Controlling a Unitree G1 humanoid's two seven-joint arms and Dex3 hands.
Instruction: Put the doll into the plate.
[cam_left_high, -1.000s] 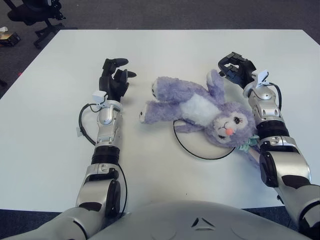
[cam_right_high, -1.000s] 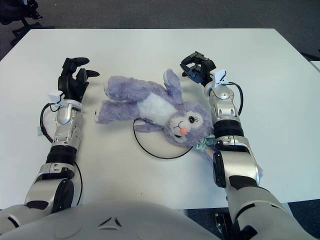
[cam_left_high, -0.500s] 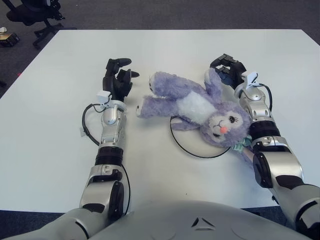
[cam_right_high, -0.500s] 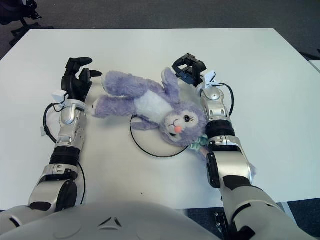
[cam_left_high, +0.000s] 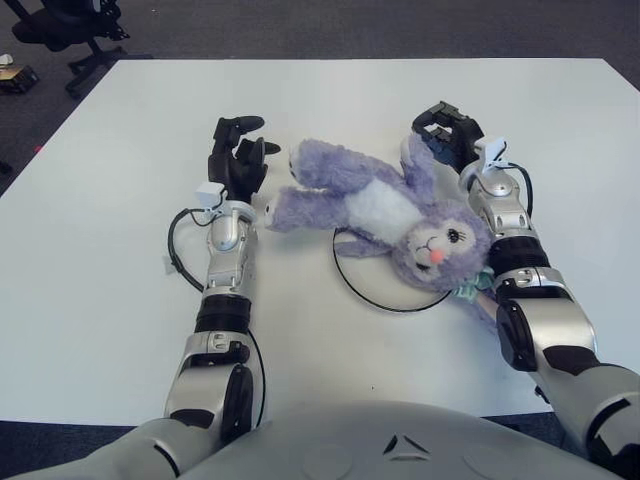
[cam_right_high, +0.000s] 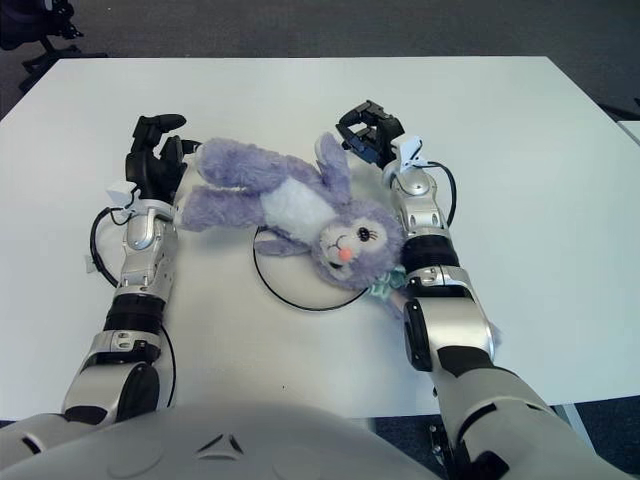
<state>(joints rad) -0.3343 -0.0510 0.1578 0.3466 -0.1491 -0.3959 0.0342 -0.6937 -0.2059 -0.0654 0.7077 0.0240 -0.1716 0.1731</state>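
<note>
A purple plush bunny doll (cam_left_high: 385, 210) with a white belly lies on its back across the table. Its head and trunk cover much of a flat white plate, of which only the thin dark rim (cam_left_high: 378, 303) shows in front. The doll's legs stick out to the left, beyond the rim. My left hand (cam_left_high: 238, 155) stands open right beside the doll's feet. At the doll's raised arm is my right hand (cam_left_high: 447, 125), its fingers loosely arched and closed on nothing; the doll's head leans on that forearm.
The white table (cam_left_high: 100, 270) stretches wide on both sides and toward the back. A black office chair (cam_left_high: 60, 25) stands on the dark carpet past the far left corner.
Both hands have moved inward, the right one further. The doll has slid left with the plate, so its feet now reach my left hand.
</note>
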